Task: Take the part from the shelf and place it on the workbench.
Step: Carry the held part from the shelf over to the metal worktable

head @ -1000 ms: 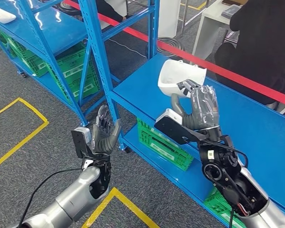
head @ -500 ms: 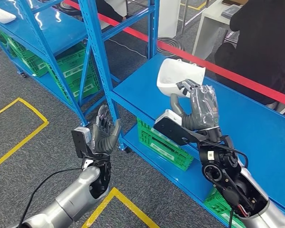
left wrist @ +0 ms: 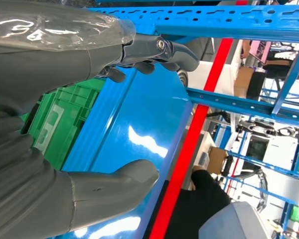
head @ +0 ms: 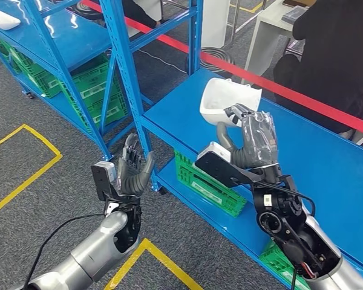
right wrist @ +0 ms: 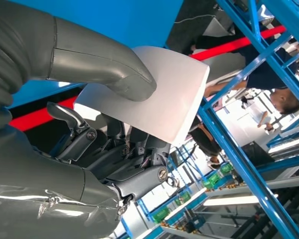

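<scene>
Right robot hand [head: 255, 136] grips white part [head: 225, 99] above blue shelf [head: 316, 163]; left robot hand [head: 132, 172] released

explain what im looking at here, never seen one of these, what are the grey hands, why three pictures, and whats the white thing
This is a humanoid robot with two silver arms ending in grey hands. The wide picture comes from a camera on its head, looking down; the other two come from cameras at each wrist, so they look turned. The right hand grips a white part, thumb on one face and fingers on the other, lifted above a blue shelf. The right wrist view shows that grip close up. The left hand holds nothing, fingers apart. Green crates sit on the lower shelf level. A person in dark clothes sits behind a red tape.
</scene>
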`<state>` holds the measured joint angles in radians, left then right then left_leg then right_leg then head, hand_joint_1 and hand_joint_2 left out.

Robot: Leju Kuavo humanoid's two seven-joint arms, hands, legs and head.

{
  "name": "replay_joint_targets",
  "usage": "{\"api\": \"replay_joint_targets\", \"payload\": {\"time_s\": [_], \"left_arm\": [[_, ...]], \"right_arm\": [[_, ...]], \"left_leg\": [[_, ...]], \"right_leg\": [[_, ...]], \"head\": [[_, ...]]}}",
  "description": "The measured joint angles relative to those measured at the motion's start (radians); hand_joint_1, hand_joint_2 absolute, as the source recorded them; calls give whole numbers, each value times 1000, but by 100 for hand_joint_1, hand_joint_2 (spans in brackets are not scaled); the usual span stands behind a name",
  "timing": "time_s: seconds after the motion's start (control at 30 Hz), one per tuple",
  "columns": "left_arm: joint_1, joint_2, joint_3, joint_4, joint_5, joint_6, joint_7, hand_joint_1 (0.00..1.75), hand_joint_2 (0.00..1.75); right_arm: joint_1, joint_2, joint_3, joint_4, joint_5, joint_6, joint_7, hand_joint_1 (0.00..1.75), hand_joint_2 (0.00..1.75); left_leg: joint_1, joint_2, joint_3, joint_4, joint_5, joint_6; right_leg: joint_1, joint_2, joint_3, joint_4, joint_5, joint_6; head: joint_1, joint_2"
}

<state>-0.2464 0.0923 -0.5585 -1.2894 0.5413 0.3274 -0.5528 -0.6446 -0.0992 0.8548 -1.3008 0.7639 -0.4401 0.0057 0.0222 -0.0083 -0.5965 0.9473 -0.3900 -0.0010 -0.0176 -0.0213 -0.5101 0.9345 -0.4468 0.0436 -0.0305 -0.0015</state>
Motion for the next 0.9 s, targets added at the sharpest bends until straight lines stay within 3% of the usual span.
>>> {"api": "replay_joint_targets", "payload": {"time_s": [0.9], "left_arm": [[-10,-7,0,4,-5,-38,-3,0,175]], "right_arm": [[9,0,-8,0,5,-5,6,175,175]], "left_leg": [[0,0,-2,4,0,0]], "right_leg": [[0,0,-4,7,-1,-1]], "head": [[0,0]]}}
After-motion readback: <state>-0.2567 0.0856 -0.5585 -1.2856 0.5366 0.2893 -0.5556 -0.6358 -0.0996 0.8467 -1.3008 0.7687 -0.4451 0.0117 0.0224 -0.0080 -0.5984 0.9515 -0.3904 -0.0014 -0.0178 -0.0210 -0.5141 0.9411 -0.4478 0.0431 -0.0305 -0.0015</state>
